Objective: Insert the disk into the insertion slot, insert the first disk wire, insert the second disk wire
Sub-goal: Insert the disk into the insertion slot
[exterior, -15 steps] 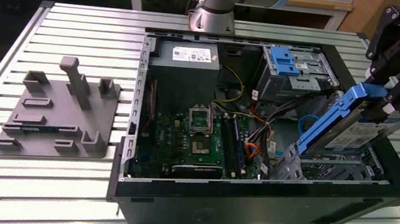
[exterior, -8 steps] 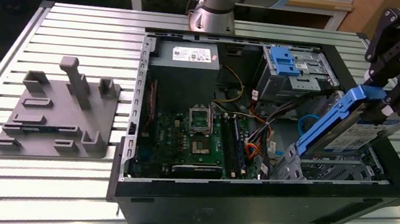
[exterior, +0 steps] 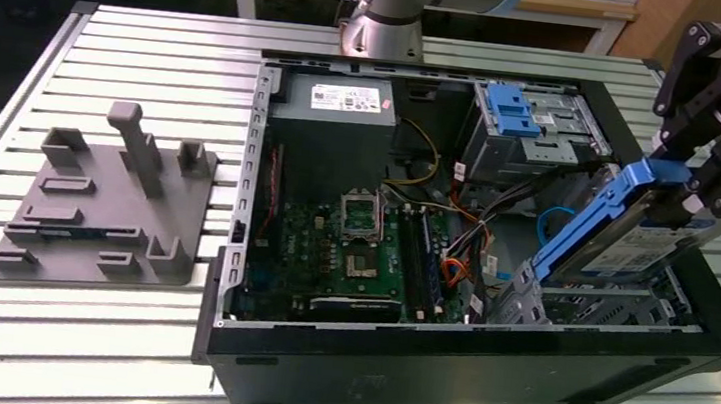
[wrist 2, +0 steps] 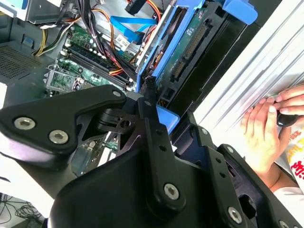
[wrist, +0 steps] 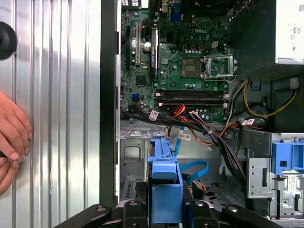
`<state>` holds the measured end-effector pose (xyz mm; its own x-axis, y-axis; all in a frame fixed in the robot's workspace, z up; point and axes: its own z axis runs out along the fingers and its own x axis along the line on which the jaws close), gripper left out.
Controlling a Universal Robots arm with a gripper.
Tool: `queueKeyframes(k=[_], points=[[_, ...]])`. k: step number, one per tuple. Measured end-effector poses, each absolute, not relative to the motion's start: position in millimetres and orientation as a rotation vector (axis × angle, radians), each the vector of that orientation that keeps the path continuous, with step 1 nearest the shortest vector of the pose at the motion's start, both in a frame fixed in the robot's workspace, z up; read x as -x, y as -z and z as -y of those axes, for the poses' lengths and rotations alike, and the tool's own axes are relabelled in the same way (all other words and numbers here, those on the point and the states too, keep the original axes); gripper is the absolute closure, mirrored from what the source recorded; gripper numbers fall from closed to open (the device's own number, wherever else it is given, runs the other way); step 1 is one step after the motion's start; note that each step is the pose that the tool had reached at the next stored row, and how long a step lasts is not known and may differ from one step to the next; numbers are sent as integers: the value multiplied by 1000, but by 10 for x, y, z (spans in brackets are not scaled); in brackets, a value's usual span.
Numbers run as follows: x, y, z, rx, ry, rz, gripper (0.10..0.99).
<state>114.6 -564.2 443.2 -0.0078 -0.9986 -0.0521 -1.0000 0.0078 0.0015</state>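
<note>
Pinching disk (exterior: 624, 245) by its upper end in my gripper (exterior: 687, 186) | disk is leaning steeply, long axis running down from gripper toward slot (exterior: 605, 306) | I'm judging lower end at slot mouth, not yet seated

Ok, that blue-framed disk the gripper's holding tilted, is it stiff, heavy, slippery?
Probably stiff: the disk hangs straight though the gripper grips just its upper end. Likely heavy for its size, being a metal slab. Its smooth blue carrier may slip if nudged sideways.
</note>
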Motion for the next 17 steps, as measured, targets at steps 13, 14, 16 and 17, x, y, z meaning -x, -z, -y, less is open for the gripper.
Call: queueKeyframes(k=[13,14,16,17], points=[[-1146,-4335,5651,2188,-63,-2206,725],[-1146,-4321,5652,2189,-63,-2206,725],[-1146,-4293,5653,2189,-64,-2206,725],[-1146,-4277,5654,2189,-64,-2206,725]])
